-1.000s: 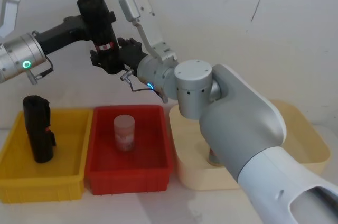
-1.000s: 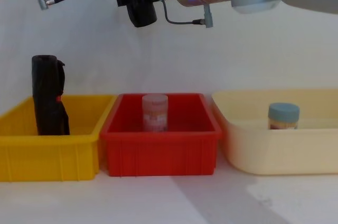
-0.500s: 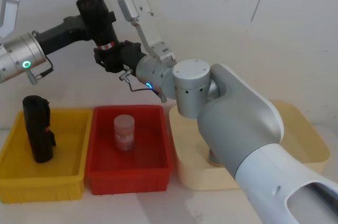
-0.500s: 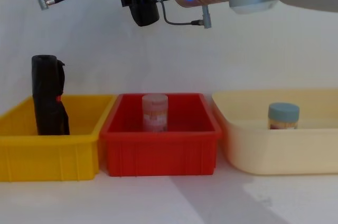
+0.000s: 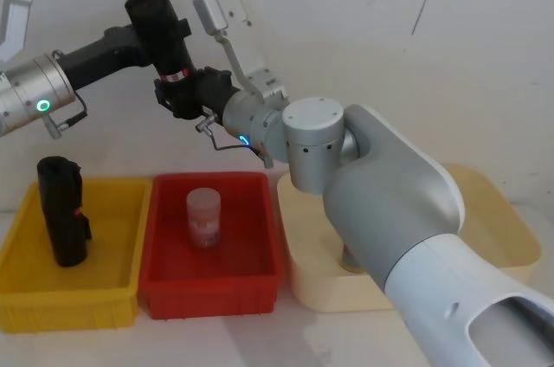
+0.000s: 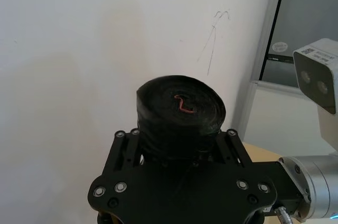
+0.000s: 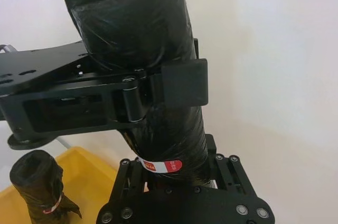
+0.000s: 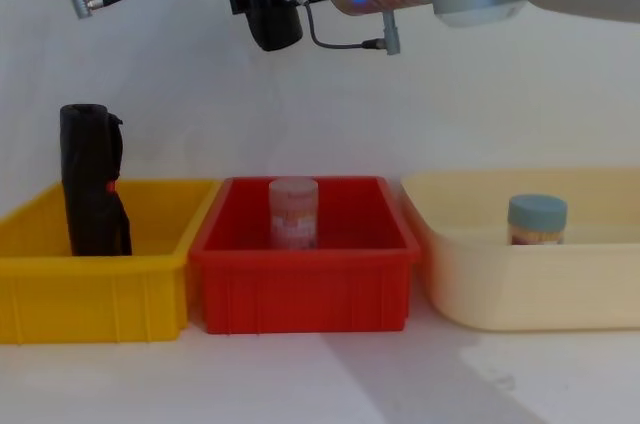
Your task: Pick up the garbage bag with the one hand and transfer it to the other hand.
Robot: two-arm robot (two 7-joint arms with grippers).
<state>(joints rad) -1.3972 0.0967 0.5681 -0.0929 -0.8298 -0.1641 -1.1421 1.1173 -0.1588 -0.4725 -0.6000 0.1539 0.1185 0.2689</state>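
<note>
From my head, my left gripper (image 5: 163,31) is clamped on the upper half of the garbage bag roll (image 5: 164,47), held high above the bins; my right gripper (image 5: 192,94) is closed around its lower end, just under the red-and-white label.

My left wrist looks down on the roll's top (image 6: 180,109), snug between my fingers.

My right wrist shows the roll (image 7: 153,76) upright, the left pad (image 7: 184,82) pressed against it.

From my chest, the roll (image 8: 268,4) hangs well above the red bin (image 8: 305,289)
</note>
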